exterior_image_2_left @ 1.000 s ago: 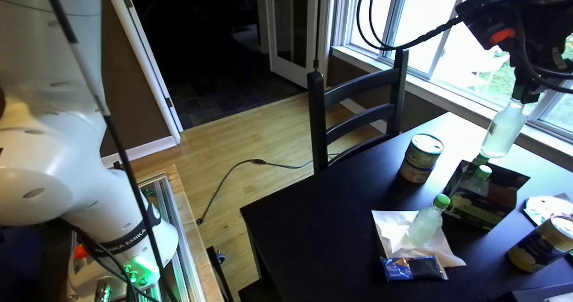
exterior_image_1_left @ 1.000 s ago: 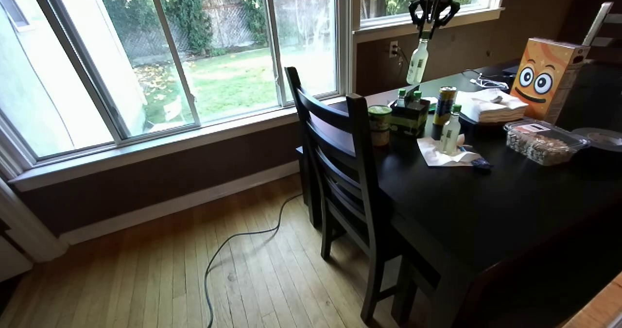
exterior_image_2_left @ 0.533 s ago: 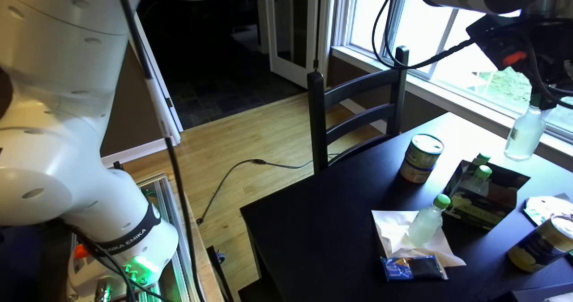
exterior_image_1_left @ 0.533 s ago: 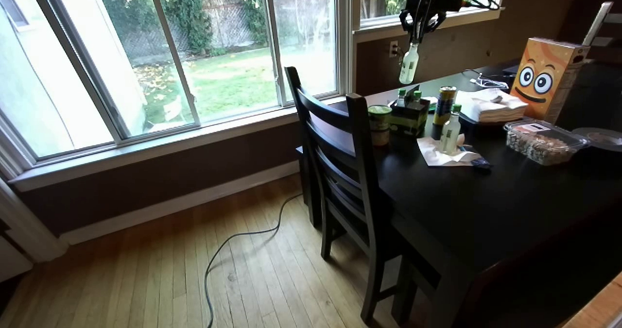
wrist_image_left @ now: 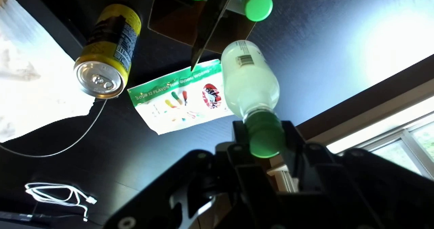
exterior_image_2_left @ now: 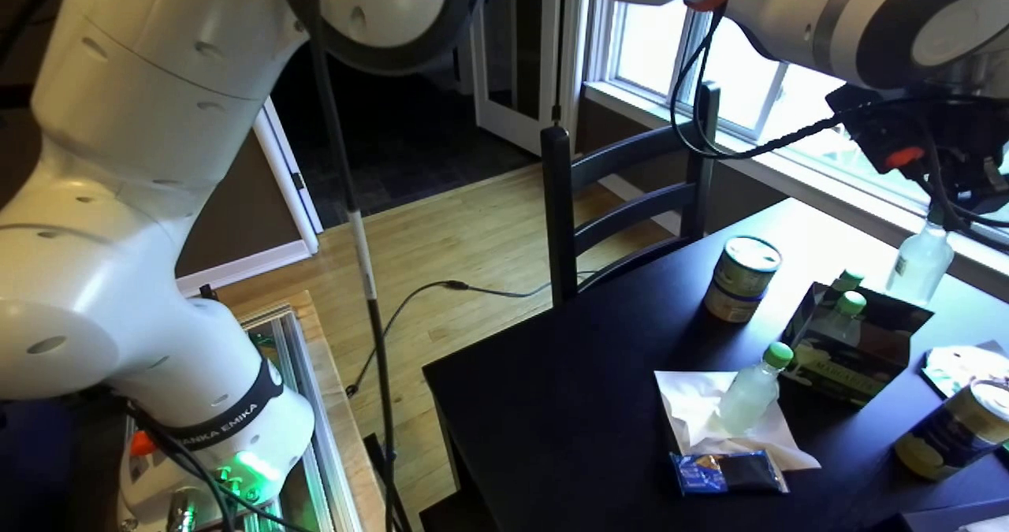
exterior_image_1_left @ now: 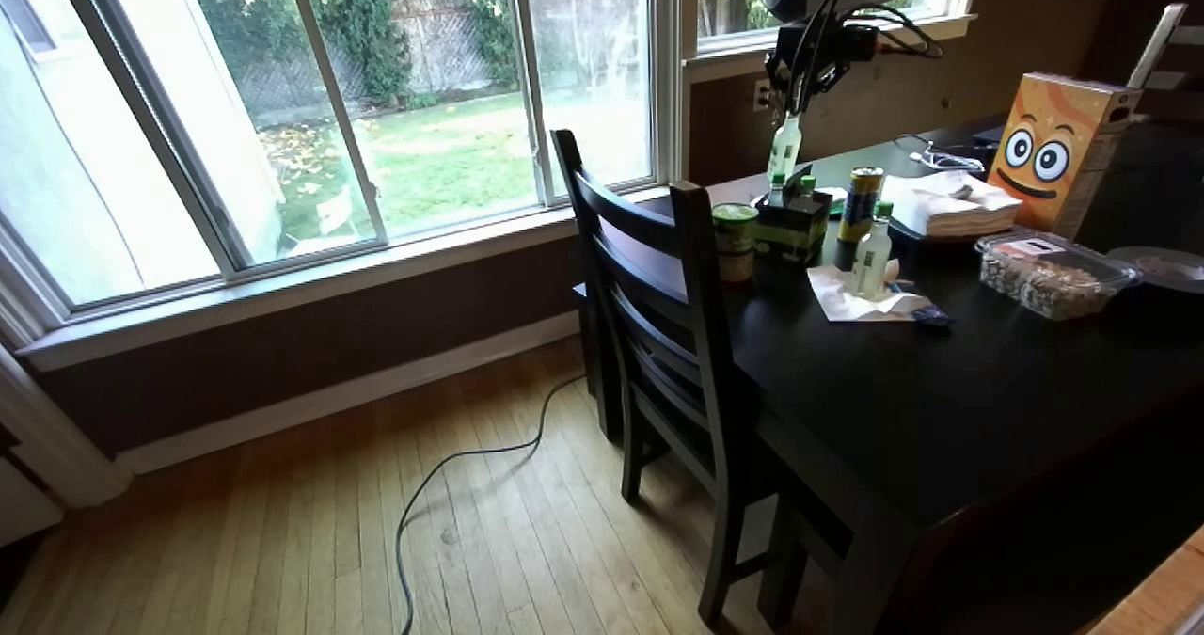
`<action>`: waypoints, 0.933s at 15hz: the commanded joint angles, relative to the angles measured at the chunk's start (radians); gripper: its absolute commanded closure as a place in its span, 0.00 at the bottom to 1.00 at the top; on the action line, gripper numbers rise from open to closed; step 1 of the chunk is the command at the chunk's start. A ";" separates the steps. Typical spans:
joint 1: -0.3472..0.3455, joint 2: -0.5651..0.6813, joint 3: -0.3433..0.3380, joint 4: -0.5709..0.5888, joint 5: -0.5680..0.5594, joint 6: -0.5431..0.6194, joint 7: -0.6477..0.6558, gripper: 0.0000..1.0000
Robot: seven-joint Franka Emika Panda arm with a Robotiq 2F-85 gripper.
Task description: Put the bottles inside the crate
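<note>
My gripper (wrist_image_left: 265, 134) is shut on the green cap of a whitish-green bottle (wrist_image_left: 249, 74) and holds it in the air, slightly tilted. The held bottle also shows in both exterior views (exterior_image_1_left: 784, 149) (exterior_image_2_left: 921, 266). Its base is close to the rim of the dark crate (exterior_image_2_left: 835, 368), on the window side. I cannot tell whether they touch. The crate, a small carton with a divider (wrist_image_left: 210, 20), holds two green-capped bottles (exterior_image_2_left: 851, 305) (wrist_image_left: 258, 6). Another bottle (exterior_image_2_left: 747, 399) stands on white paper in front of the crate.
Stacked tubs (exterior_image_2_left: 741, 278) stand beside the crate. A yellow can (wrist_image_left: 108, 49) and a gummi packet (wrist_image_left: 183, 98) lie near it. A wrapped snack (exterior_image_2_left: 729, 471) lies by the paper. An orange box (exterior_image_1_left: 1058, 150), clear tub (exterior_image_1_left: 1053, 273) and chair (exterior_image_1_left: 649, 306) are around.
My gripper has come down with the held bottle and shifted towards the window side of the crate. The bottle hangs lower and a little more upright. The things on the table have not moved.
</note>
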 commanded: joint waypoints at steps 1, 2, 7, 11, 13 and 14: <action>-0.043 0.074 0.047 0.122 0.050 -0.055 -0.035 0.93; -0.048 0.084 0.055 0.137 0.057 -0.074 -0.038 0.93; -0.054 0.103 0.052 0.202 0.047 -0.181 -0.020 0.93; -0.049 0.093 0.043 0.219 0.032 -0.299 -0.006 0.93; -0.049 0.105 0.037 0.233 0.024 -0.316 -0.009 0.93; -0.051 0.113 0.037 0.236 0.025 -0.309 -0.013 0.93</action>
